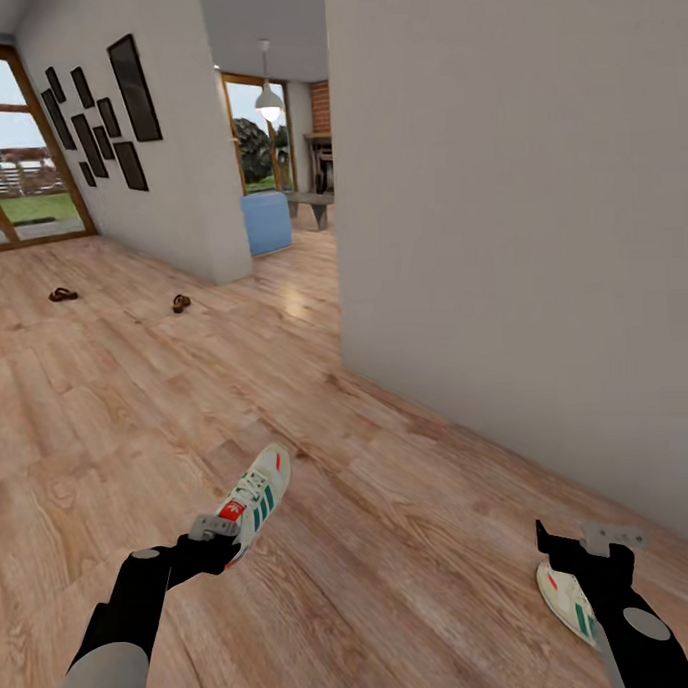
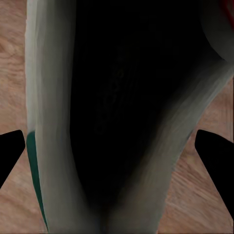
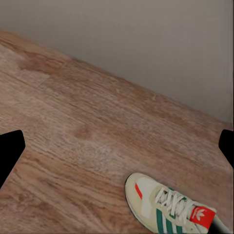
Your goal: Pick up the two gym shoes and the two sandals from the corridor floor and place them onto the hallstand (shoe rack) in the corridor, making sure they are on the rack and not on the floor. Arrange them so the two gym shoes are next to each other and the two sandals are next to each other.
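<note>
White leather with green stripes identifies both gym shoes, the left one at the left gripper, the right one lying on the corridor floor (image 1: 414,571).

Lower frame, head view: the left gripper (image 1: 214,540) sits at the heel end of the left gym shoe (image 1: 258,493). The shoe's long axis runs from the gripper up and to the right, toe pointing away. In the left wrist view this shoe's dark opening (image 2: 122,107) lies between the two fingertips (image 2: 10,151), which stand spread on either side of it; whether they press the shoe cannot be told.

Lower right, head view: the right gripper (image 1: 583,546) hovers just above the right gym shoe (image 1: 565,600). In the right wrist view that shoe (image 3: 168,207) lies below the fingers, fingertips (image 3: 9,151) wide apart, nothing held. Each arm is nearest its own shoe.

Upper left, far along the floor: two brown sandals, one (image 1: 63,294) near the window, one (image 1: 181,303) near the wall corner, well apart from each other.
</note>
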Tool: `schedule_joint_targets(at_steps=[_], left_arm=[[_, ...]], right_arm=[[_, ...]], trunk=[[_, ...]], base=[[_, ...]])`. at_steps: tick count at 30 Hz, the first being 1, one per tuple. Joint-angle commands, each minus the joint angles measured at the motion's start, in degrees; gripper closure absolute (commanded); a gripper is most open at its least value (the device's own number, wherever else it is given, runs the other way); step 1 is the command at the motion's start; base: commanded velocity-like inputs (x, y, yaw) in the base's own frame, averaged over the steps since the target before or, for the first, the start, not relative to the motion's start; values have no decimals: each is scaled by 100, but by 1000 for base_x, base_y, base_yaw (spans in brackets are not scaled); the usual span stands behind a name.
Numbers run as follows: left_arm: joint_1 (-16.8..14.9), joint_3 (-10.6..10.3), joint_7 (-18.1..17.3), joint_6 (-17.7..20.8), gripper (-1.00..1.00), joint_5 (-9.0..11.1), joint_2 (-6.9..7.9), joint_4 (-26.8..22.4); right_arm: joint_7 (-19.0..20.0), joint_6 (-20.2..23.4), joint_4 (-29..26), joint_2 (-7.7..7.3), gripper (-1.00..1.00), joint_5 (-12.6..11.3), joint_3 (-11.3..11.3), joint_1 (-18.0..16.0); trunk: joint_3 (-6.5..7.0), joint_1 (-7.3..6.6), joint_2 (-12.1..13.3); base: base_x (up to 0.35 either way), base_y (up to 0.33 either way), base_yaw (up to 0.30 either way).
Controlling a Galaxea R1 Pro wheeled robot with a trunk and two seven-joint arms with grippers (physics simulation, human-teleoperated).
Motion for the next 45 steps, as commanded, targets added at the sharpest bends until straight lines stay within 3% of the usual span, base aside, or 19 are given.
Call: schedule_joint_targets(at_steps=[1,45], left_arm=[[-6,32,-49,32,100,-19,-8,-16],[-6,41,-49,41,100,-19,-8,-33]], right_arm=[[4,32,-5,4,-100,59,-2,-4],[13,40,-11,8,-100,60,-1,-4]], trunk=[[-8,-1,-2],[-6,-1,-2]], base=[[0,-276,-108],[0,-276,6]])
